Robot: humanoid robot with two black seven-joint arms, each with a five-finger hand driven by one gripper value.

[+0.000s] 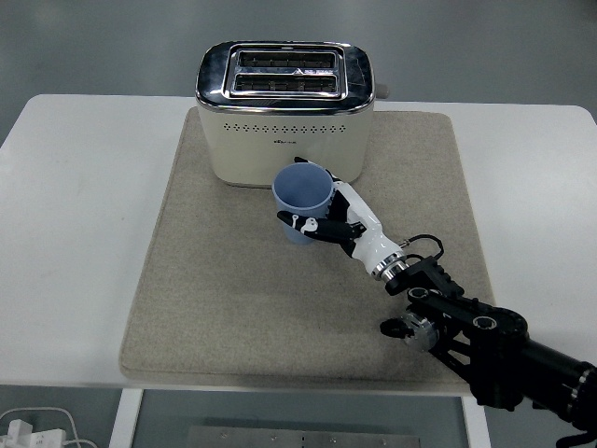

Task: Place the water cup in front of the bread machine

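Note:
A blue water cup [303,194] stands upright on the beige mat [224,280], just in front of the cream and chrome toaster [284,112]. My right hand [326,219] comes in from the lower right and its fingers [312,225] are wrapped around the cup's lower side. The cup's mouth faces up and looks empty. The cup's base is hidden behind my fingers, so I cannot tell whether it rests on the mat. My left arm is out of view.
The mat covers the middle of the white table [75,215]. The toaster stands at the mat's back edge with its lever knob [381,91] on the right. My black right forearm [485,345] lies over the mat's front right corner.

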